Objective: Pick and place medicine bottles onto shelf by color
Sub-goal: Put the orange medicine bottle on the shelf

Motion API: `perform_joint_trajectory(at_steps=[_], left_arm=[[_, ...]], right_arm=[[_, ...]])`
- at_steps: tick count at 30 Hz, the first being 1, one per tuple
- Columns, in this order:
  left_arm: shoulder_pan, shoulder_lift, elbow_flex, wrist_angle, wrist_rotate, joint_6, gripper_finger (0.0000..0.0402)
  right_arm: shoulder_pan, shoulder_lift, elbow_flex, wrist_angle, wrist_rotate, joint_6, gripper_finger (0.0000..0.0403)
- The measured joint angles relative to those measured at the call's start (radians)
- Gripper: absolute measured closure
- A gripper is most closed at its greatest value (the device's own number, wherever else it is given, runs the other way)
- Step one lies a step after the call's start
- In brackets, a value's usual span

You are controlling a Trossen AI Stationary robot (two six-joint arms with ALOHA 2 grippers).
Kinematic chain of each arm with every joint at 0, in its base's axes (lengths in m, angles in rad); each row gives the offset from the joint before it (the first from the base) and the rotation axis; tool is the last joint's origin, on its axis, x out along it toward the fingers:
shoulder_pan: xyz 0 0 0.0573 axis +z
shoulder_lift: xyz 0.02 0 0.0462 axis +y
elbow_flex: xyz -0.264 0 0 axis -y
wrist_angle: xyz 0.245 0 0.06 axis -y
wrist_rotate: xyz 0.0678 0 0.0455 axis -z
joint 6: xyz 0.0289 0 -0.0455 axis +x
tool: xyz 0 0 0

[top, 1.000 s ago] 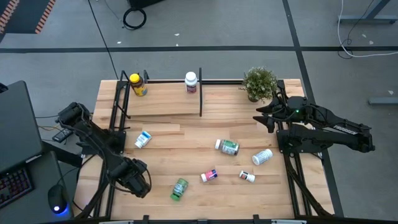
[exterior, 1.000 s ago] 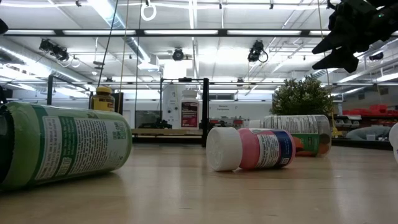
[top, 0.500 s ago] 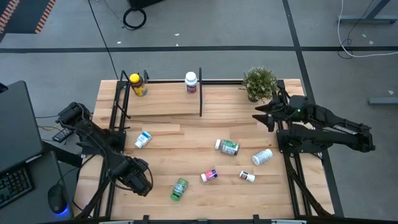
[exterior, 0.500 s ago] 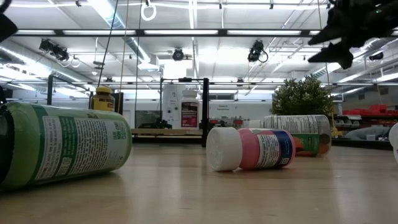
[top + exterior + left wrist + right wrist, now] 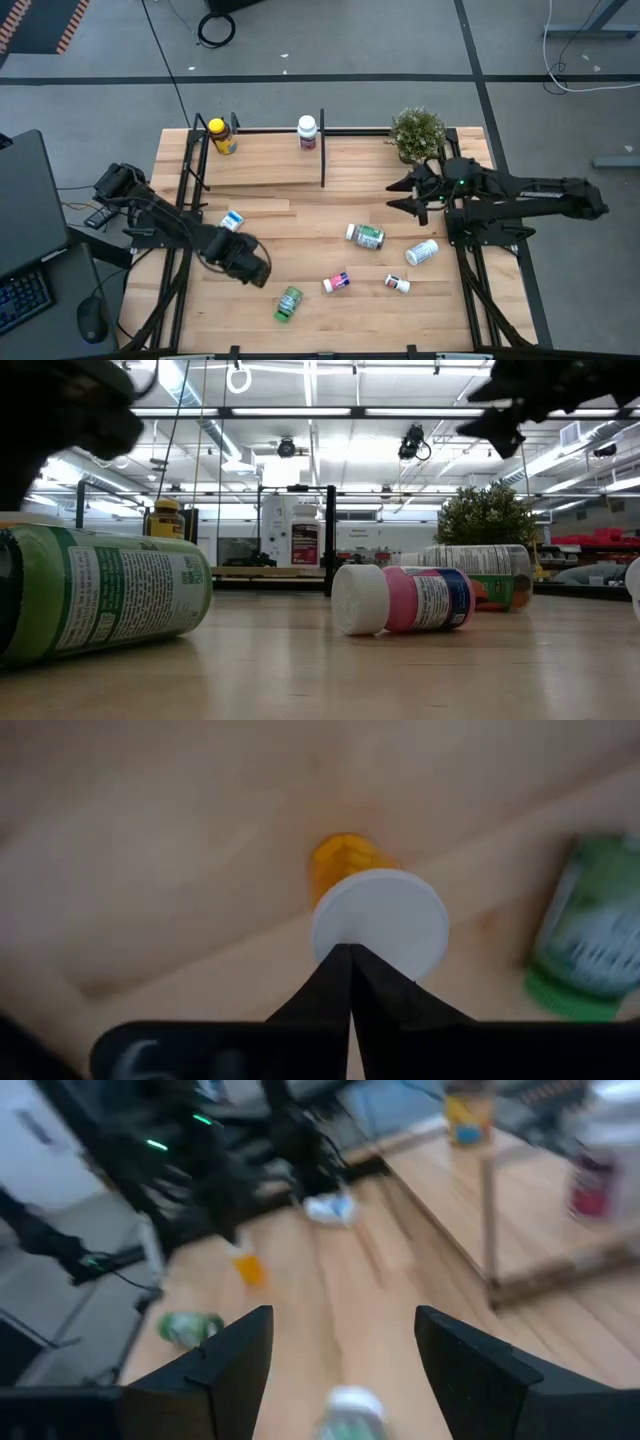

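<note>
On the high view the left gripper hangs over the near left part of the table with its jaws pressed fully together and the edge of a bottle cap between them; its own wrist view shows the two dark tips meeting in a point at the white cap of a small amber bottle. That bottle is upright with the cap toward the camera, so its long axis seems to run straight down from the jaws, though the blur there makes this a cautious reading. The green bottle lies at about 4 o'clock from the left gripper, on its side and close by, its long axis running roughly 1 to 7 o'clock. The right gripper hovers with its jaws spread and empty, and the white bottle with the green label lies at about 7 o'clock from it, long axis nearly 3 to 9 o'clock. The shelf sits along the far edge at 12 o'clock, already carrying a yellow-capped amber bottle and a white bottle with a dark red label. By my judgement the left arm is nearer the green bottle, but must set down the amber one first.
</note>
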Motion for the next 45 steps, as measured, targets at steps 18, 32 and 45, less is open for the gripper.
perform_joint_trajectory(at_steps=[18,32,45], left_arm=[[0.297,0.004,-0.005,0.096,-0.062,0.267,0.0396],[0.333,0.003,-0.003,0.109,-0.05,0.315,0.0393],[0.333,0.003,-0.003,0.116,-0.035,0.314,0.0392]], right_arm=[[0.139,0.523,0.0,0.687,0.086,0.011,0.0164],[0.14,0.812,0.002,1.084,0.075,0.006,0.0393],[0.15,1.103,0.261,1.105,-0.042,-0.132,0.0393]])
